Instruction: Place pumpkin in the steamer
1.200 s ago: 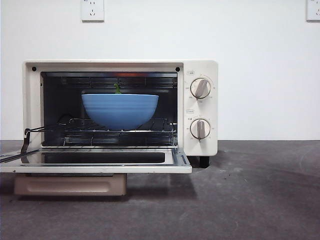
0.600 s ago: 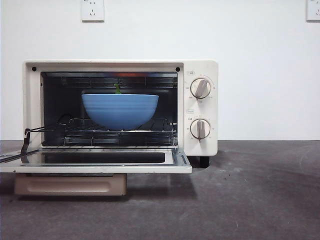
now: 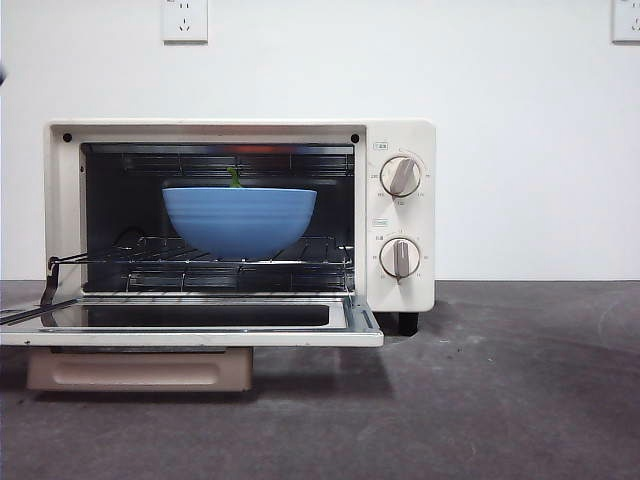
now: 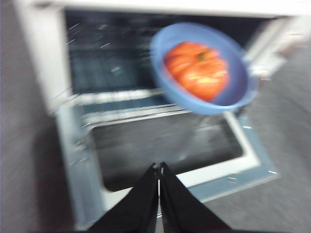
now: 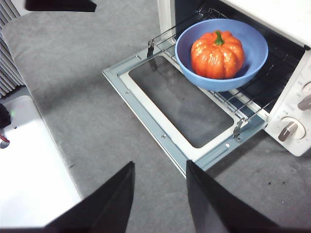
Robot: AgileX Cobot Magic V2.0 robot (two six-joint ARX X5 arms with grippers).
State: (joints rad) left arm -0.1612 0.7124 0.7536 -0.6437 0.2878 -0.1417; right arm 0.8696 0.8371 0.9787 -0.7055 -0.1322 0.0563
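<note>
You are looking at a bare test room, not a kitchen: a toaster oven (image 3: 240,230) is sitting on grey felt (image 3: 500,400) before a plain white wall (image 3: 520,130) with sockets (image 3: 185,20).

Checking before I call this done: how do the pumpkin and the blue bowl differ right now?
The pumpkin is glossy orange, ribbed, with a green stem; the blue bowl is plain matte blue. The pumpkin is smaller and sits inside the bowl, while the bowl rests directly on the wire rack. Both are inside the steamer, door open.
</note>
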